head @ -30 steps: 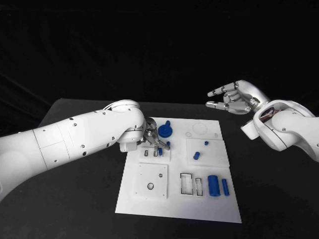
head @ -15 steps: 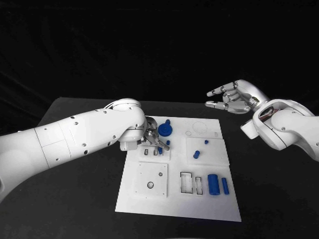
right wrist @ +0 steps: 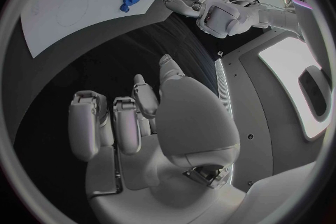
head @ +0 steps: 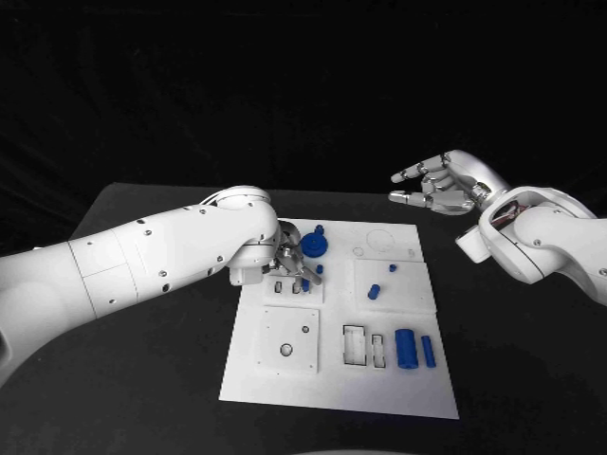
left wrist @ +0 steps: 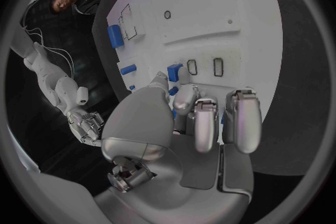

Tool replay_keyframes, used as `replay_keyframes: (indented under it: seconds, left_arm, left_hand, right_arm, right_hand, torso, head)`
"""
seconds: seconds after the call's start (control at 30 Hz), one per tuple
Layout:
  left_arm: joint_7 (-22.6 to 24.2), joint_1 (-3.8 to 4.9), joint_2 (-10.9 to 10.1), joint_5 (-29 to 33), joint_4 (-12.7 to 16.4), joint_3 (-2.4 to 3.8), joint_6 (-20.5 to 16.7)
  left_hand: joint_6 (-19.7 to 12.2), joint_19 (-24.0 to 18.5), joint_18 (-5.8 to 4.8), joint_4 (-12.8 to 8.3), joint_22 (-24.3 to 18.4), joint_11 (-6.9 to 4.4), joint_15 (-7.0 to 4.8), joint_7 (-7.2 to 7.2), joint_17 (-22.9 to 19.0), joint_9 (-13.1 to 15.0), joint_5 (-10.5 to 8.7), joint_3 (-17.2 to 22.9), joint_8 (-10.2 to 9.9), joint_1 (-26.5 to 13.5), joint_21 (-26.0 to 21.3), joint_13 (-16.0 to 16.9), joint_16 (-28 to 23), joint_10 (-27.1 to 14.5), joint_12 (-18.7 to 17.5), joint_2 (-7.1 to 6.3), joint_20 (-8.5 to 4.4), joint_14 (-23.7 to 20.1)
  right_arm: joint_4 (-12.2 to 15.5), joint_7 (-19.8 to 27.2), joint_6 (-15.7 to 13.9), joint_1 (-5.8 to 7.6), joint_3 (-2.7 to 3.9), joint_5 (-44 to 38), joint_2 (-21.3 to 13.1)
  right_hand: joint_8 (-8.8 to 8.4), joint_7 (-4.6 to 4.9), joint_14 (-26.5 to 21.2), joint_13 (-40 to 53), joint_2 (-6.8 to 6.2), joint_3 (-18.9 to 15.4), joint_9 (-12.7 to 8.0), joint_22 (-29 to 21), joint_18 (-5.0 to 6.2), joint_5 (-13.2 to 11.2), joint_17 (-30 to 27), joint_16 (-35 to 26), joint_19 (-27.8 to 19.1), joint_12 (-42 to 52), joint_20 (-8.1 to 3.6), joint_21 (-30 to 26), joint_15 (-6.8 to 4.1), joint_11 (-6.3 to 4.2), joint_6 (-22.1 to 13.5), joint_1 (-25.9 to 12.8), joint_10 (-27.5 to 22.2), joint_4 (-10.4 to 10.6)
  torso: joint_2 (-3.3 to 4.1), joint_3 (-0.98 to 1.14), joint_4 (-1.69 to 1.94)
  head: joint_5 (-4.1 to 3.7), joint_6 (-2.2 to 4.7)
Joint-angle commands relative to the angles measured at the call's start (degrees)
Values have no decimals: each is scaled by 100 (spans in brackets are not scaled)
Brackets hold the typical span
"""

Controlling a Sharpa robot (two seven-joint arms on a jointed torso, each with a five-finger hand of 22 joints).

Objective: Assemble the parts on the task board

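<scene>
The left hand (head: 287,261) pinches a small blue peg (left wrist: 174,72) over the board (head: 334,389)'s slots, where slight tilt risks jamming; the right hand (head: 440,186) hovers empty, fingers loosely curled.

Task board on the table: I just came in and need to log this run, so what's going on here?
The robot is assembling small blue parts on the white task board. Its left hand is above the board's far-left area, fingers around a small blue part by two narrow slots; whether it grips it is unclear. The right hand is raised beyond the board's far right corner, fingers curled, holding nothing. A blue gear, a cylinder and other blue pieces sit elsewhere on the board.
</scene>
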Motion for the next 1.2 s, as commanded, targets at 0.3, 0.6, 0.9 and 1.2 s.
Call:
replay_keyframes:
  seconds: [0.3,0.6,0.9,1.2]
  left_arm:
    - [-305,4,-10,98,9,0,43]
    - [-271,4,-42,248,38,1,-81]
    - [-224,-2,-184,371,193,4,-479]
    - [-157,-42,-500,347,545,6,-1024]
  left_hand:
    - [-90,272,-37,-250,596,-62,-83,-64,1505,87,425,590,-60,574,27,-6,17,24,-19,16,-54,583]
    - [-183,264,-38,-612,613,21,-83,10,1505,221,987,2844,-159,929,24,-86,17,6,-166,-651,-56,583]
    - [-218,255,-33,-930,597,-17,-59,9,1505,461,980,3947,-45,522,4,-88,17,57,-172,-1017,-37,583]
    - [-205,274,-41,-1048,643,-27,-57,5,1505,532,969,4149,-9,393,28,-44,17,104,-128,-1082,-41,583]
  right_arm:
    - [-31,-9,157,-16,-11,-52,37]
    - [-40,-18,186,-19,-15,-52,45]
    - [-62,-21,204,-22,-19,-52,67]
    - [-86,-5,214,-36,-24,-52,78]
  right_hand:
    - [24,-32,475,-4,42,-30,6,-5,92,23,1018,-23,-48,-13,-7,-20,3,-10,-2,9,-30,-18]
    - [24,-32,475,-4,42,-30,6,-5,92,23,1018,-23,-48,-13,-7,-20,3,-10,-2,9,-30,-18]
    - [24,-32,475,-4,42,-30,6,-5,92,23,1018,-23,-48,-13,-7,-20,3,-10,-2,9,-30,-18]
    - [26,-33,474,0,52,-34,7,-13,93,34,1015,-26,-51,-5,-8,-25,2,-11,1,10,-26,-23]
  torso:
    - [-3,1,-1]
    - [-1,2,-1]
    - [-6,8,10]
    - [-6,10,11]
  head:
    - [1,-25]
    - [4,-51]
    - [3,-64]
    - [-4,-63]
